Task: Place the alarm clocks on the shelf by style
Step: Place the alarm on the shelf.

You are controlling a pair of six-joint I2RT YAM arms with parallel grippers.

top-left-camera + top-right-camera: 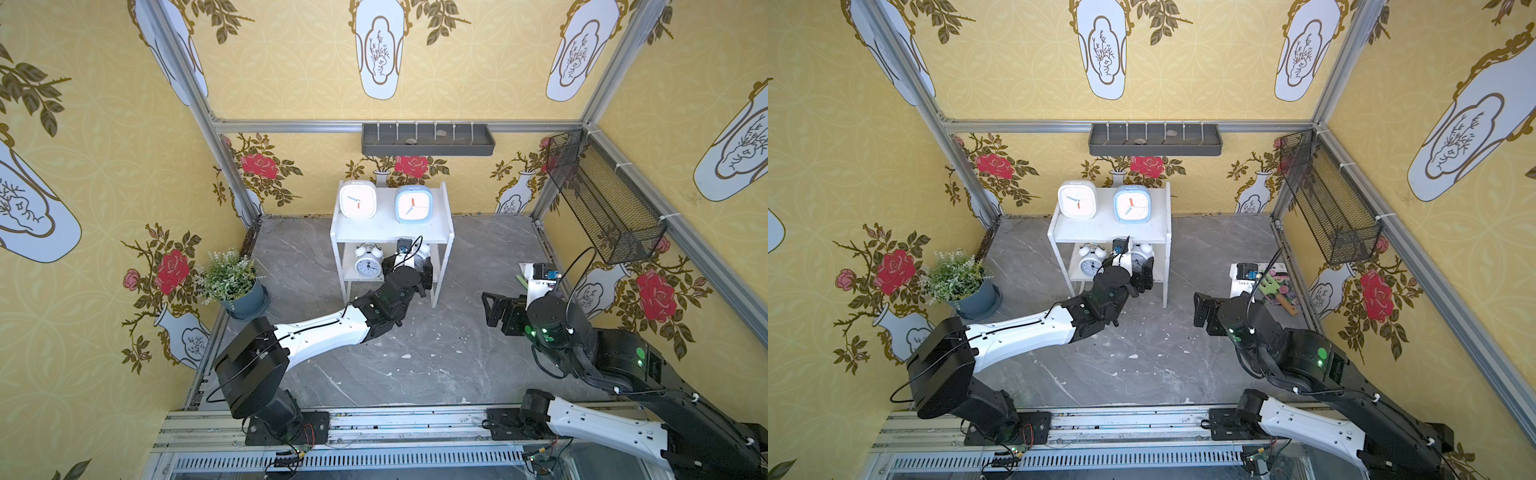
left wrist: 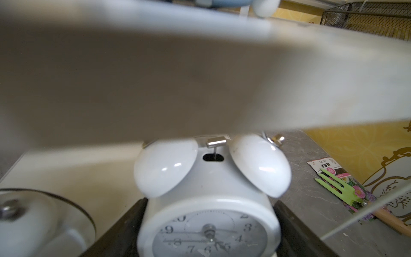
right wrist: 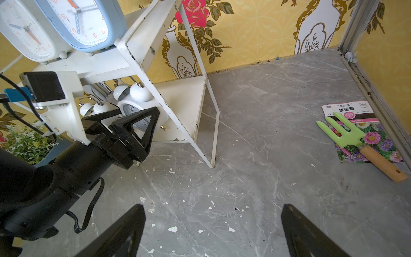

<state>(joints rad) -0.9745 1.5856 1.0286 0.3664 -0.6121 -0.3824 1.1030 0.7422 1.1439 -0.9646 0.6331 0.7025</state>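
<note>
The white shelf [image 1: 390,230] stands at the back wall. On its top board stand a white rounded-square alarm clock [image 1: 358,199] and a light blue one [image 1: 413,204]. One twin-bell clock [image 1: 368,262] stands on the lower board. Beside it is a second twin-bell clock [image 2: 209,189], under the top board. My left gripper [image 2: 210,203] is shut on this clock, a black finger against each side of its body. The wrist hides most of this clock in both top views. My right gripper [image 3: 213,209] hovers open over bare floor, right of the shelf, holding nothing.
A potted plant [image 1: 232,282] stands at the left wall. A seed packet with a green garden fork [image 3: 347,133] lies by the right wall. A grey wall tray [image 1: 428,139] hangs above the shelf and a black mesh basket [image 1: 602,195] on the right wall.
</note>
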